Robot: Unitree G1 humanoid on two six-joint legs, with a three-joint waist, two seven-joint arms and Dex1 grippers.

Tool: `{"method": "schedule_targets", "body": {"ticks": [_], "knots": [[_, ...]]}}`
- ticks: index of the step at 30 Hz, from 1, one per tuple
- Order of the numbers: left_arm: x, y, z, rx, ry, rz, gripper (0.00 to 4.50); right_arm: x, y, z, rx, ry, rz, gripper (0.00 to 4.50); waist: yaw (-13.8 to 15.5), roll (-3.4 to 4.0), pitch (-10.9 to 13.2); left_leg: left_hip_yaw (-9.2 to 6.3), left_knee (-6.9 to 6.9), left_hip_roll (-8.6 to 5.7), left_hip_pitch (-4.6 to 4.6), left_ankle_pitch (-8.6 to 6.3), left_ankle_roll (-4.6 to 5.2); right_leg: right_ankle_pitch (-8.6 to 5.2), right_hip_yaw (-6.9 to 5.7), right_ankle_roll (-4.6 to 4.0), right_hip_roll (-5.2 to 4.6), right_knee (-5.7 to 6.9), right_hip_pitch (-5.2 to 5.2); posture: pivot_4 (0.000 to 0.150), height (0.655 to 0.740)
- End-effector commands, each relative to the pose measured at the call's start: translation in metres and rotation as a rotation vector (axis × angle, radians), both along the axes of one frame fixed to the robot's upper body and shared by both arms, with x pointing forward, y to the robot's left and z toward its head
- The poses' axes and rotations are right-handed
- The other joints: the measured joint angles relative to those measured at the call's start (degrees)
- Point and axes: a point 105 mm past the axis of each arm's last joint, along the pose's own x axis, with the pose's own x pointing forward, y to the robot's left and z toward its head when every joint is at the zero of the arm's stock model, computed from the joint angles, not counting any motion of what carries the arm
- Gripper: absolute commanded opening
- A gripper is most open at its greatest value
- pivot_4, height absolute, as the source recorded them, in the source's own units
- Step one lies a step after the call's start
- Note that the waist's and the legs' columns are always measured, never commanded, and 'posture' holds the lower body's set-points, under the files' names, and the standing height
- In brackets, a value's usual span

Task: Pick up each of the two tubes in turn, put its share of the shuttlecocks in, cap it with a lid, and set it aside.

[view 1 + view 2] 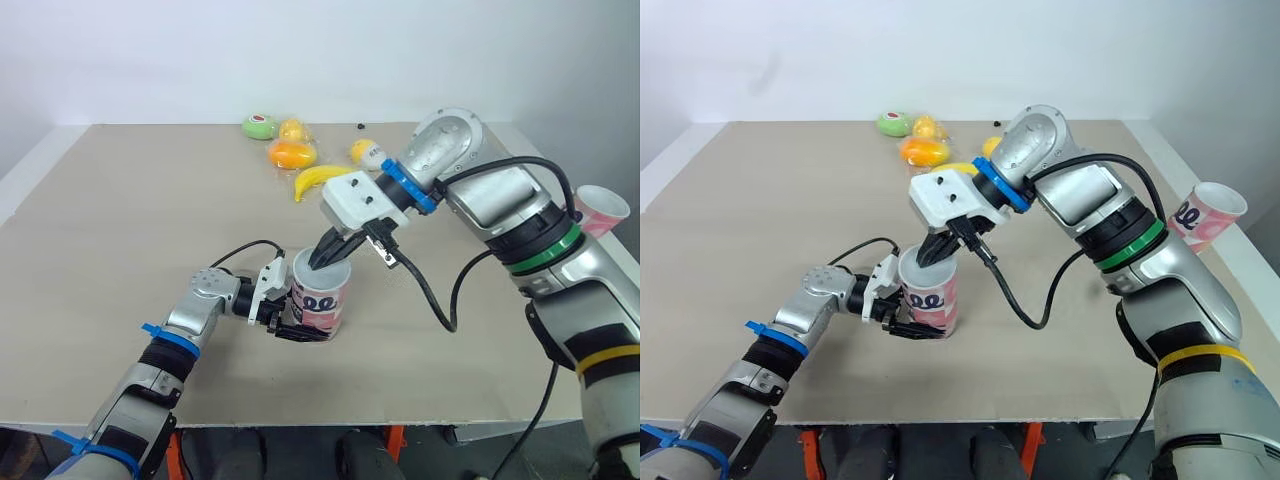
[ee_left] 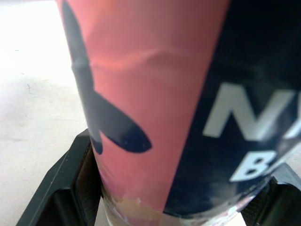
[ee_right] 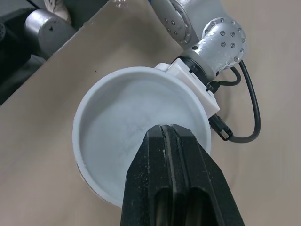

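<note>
A short pink and white tube (image 1: 322, 300) stands upright at the middle of the table. My left gripper (image 1: 298, 326) is shut on it low down, with one black finger (image 2: 61, 188) on each side of its base. The tube's top is a shallow white round surface with a raised rim (image 3: 122, 122), seemingly a lid. My right gripper (image 1: 326, 260) comes down from above with its fingers (image 3: 171, 141) pressed together, tips at that white top and nothing held between them. A second pink tube (image 1: 1202, 215) stands upright at the table's right edge.
Toy fruit lies at the back of the table: a green piece (image 1: 259, 126), an orange one (image 1: 291, 153), a banana (image 1: 320, 178) and a yellow piece (image 1: 362, 150). A black cable (image 1: 430, 290) loops from my right wrist over the table beside the tube.
</note>
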Motion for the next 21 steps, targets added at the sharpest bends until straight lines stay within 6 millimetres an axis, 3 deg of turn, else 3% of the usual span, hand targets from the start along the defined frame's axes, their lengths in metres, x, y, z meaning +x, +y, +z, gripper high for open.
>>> {"method": "schedule_targets", "body": {"ticks": [1, 4, 7, 10, 14, 17, 21], "knots": [[0.006, 0.013, -0.016, 0.087, 0.032, 0.075, 3.37, 0.001, -0.006, -0.037, -0.185, -0.005, 0.041, 0.05, -0.1, 0.00, 0.0, 0.00, 0.00, 0.00, 0.05, 0.00, 0.00, 0.00, 0.00, 0.00, 0.00, 0.00, 0.01, 0.150, 0.6895], [0.007, 0.013, -0.016, 0.084, 0.030, 0.078, 3.37, 0.006, -0.005, -0.036, -0.173, -0.021, 0.033, 0.05, -0.1, -0.07, -0.1, 0.00, -0.16, 0.00, 0.43, -0.10, -0.15, -0.03, 0.00, -0.05, -0.02, -0.16, 0.12, 0.150, 0.6895], [0.005, 0.013, -0.016, 0.082, 0.032, 0.077, 3.37, 0.000, 0.006, 0.009, 0.029, 0.045, 0.019, 0.05, -0.4, -0.08, -0.1, -0.03, -0.30, 0.00, 0.52, -0.10, -0.16, 0.02, 0.00, -0.13, -0.02, -0.41, 0.18, 0.150, 0.6895], [0.005, 0.012, -0.016, 0.074, 0.023, 0.080, 3.37, -0.006, -0.007, 0.046, 0.181, 0.058, 0.007, 0.05, -0.5, -0.05, 0.0, 0.01, -0.28, 0.00, 0.26, -0.03, -0.09, 0.11, 0.05, -0.21, -0.05, -0.43, 0.15, 0.150, 0.6895], [0.003, 0.010, -0.015, 0.055, 0.013, 0.076, 3.37, -0.007, -0.024, 0.065, 0.292, 0.059, -0.071, 0.05, 0.0, -0.08, 0.1, 0.03, -0.33, -0.01, -0.24, 0.23, -0.09, 0.43, 0.04, 0.03, -0.03, -0.55, -0.11, 0.150, 0.6895], [0.004, 0.008, -0.014, 0.042, -0.011, 0.078, 3.37, -0.017, -0.042, 0.063, 0.318, 0.103, -0.109, 1.02, 0.2, -0.10, 0.1, 0.05, -0.46, -0.01, -0.24, 0.22, -0.10, 0.39, 0.04, 0.04, -0.03, -0.68, -0.11, 0.150, 0.6895], [0.007, 0.003, -0.008, -0.007, -0.033, 0.087, 3.37, -0.038, -0.071, 0.044, 0.381, 0.187, -0.203, 2.78, 0.5, -0.17, 0.2, 0.04, -0.44, -0.08, -0.29, 0.21, -0.12, 0.35, 0.11, 0.14, -0.06, -0.77, -0.05, 0.150, 0.6895]]}}
